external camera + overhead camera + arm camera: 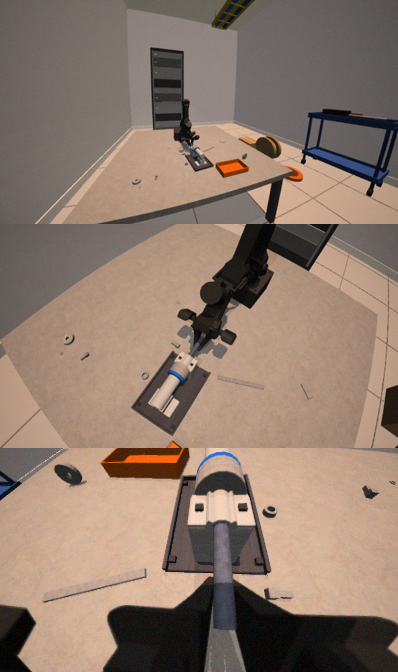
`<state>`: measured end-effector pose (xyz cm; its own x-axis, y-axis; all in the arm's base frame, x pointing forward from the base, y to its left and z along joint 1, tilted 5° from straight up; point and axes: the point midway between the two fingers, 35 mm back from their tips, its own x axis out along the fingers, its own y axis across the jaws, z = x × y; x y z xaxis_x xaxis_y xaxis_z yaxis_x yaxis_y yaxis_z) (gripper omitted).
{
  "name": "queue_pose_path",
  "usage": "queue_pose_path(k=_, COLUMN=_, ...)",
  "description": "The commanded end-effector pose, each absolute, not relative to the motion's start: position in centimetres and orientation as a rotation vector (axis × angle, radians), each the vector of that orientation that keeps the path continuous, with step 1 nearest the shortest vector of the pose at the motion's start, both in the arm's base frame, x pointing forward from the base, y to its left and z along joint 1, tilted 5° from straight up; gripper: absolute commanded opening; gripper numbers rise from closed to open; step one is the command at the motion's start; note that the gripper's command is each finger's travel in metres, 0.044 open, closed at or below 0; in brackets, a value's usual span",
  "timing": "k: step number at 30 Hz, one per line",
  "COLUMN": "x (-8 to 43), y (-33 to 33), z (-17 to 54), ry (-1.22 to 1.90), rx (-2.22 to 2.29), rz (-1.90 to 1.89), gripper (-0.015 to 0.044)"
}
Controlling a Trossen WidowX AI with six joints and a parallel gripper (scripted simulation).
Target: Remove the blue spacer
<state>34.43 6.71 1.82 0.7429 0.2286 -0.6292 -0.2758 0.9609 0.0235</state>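
Note:
My gripper [197,346] [219,581] is shut on the purple-grey shaft [194,348] [223,550], whose other end enters the white bracket [185,360] [221,508] with two dark square bolts. Behind the bracket, grey-beige spacers [180,369] [220,483] sit in line. The blue spacer [176,376] [196,149] [220,454] sits in line between them and the white housing cylinder [167,390]. No blue piece shows on the dark base plate [188,392] [175,548] or the table. The shaft inside the stack is hidden.
A flat bar [240,382] [95,585], a small block [175,344] [279,593] and a grey ring [145,375] [270,511] lie near the base plate. An orange tray [236,173] [145,470] stands beyond it. A washer [136,181] and a bolt [84,356] lie farther off.

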Motion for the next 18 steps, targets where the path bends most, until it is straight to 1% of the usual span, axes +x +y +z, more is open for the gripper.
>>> queue_pose_path(k=1, x=34.33, y=6.73, z=1.80, ry=0.680, rx=-0.075, rz=0.281, gripper=0.0000)
queue_pose_path(k=18, x=34.14, y=6.67, z=1.77, ry=0.680, rx=-0.075, rz=0.281, gripper=0.0000)
